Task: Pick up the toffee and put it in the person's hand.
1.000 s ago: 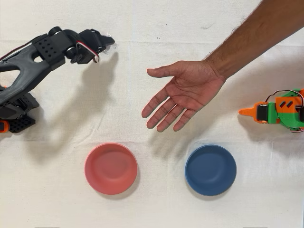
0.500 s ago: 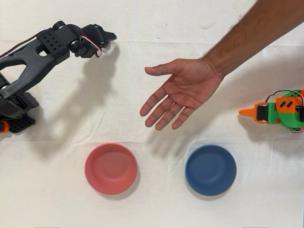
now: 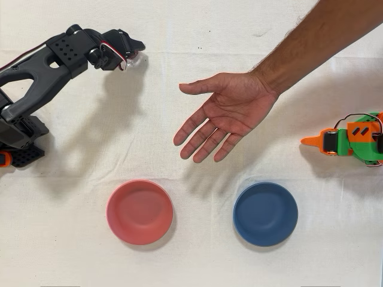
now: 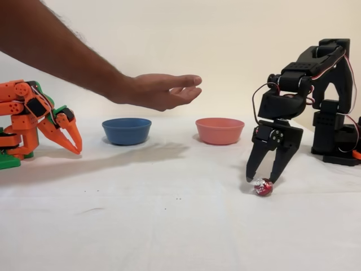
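A table [image 3: 197,251] covered in white cloth carries everything. In the overhead view, a person's bare forearm [image 3: 311,42] reaches in from the top right corner of the table, and the person's hand [image 3: 224,116] is held open and palm up above the middle of the table, fingers pointing toward the bottom left. In the fixed view the hand [image 4: 161,90] hovers well above the cloth, casting a shadow below it.

The black arm [image 3: 42,72] stretches from the left edge of the table toward the top edge in the overhead view. In the fixed view it stands at the right, with its gripper [image 4: 260,180] pointing straight down. The jaws are spread apart, their tips just above the cloth on either side of the toffee [image 4: 263,187].

An idle orange arm [image 4: 34,121] sits at the opposite edge of the table.

2 bowls sit near the bottom edge in the overhead view: a pink bowl [image 3: 139,211] toward the left and a blue bowl [image 3: 265,213] toward the right, well apart.

The toffee, small, round and shiny red, lies on the cloth between the open jaws. It is not lifted. In the overhead view it shows as a small glint [image 3: 134,58] just under the gripper [image 3: 135,52], near the top edge.
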